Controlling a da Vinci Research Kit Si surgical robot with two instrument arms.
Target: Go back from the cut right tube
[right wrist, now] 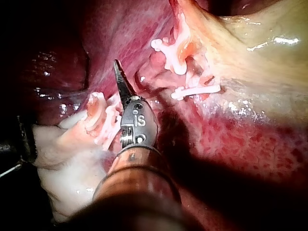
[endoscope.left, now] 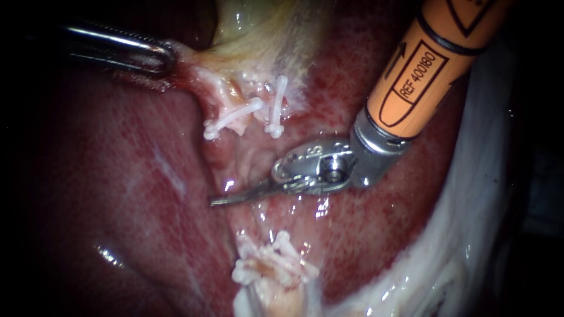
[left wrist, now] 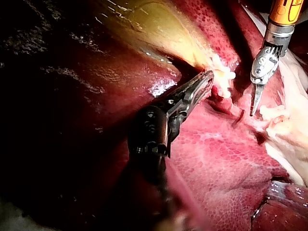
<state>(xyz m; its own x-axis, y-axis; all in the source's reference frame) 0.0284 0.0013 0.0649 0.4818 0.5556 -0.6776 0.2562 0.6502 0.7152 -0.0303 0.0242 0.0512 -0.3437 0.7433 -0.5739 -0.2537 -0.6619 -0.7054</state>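
My right instrument [endoscope.left: 226,199] holds its blades together, empty, just below the upper clips [endoscope.left: 275,108]. The cut tube [endoscope.left: 273,293], its stump clipped, lies further below them. My left instrument [endoscope.left: 167,57] pinches the gallbladder [endoscope.left: 258,29] beside those clips. The left wrist view shows that grip plainly, the endoscope too.

- Strong light falls on the liver [endoscope.left: 135,176] around the right instrument [endoscope.left: 220,199]; wet glints sparkle near it.
- The left instrument [endoscope.left: 167,58] sits in deep shadow; the gallbladder [endoscope.left: 258,29] beside it gleams.

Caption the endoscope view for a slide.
Orange-shafted right instrument, thin blades shut, between upper white plastic clips and lower clips; silver left instrument grips pale yellow gallbladder.
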